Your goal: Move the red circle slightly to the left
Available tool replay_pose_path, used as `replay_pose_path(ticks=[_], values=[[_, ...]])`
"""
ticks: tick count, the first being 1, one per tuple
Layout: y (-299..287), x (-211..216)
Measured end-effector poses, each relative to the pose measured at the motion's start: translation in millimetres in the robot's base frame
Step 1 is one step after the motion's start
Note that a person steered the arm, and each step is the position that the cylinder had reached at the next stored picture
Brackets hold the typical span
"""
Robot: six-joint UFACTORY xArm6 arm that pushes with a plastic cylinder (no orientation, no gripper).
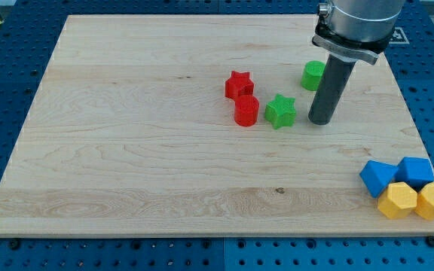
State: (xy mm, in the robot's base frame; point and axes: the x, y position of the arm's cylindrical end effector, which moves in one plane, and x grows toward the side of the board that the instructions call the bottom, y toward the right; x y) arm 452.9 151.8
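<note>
The red circle (246,110) is a short red cylinder near the board's middle, a little toward the view's right. A red star (239,84) touches it from the view's top. A green star (280,111) sits just to its right. My tip (320,120) rests on the board to the right of the green star, about a hundred pixels right of the red circle, touching neither. A green block (313,75) stands behind the rod, partly hidden by it.
Two blue blocks (379,178) (416,172) and two yellow blocks (397,200) (432,201) cluster at the bottom right corner of the wooden board (126,150). A blue perforated table surrounds the board.
</note>
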Motion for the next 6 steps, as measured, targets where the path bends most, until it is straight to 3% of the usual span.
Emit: replay_pose_path(ticks=[3,5,6], values=[[-16,-13],[-21,-62],[-32,-63]])
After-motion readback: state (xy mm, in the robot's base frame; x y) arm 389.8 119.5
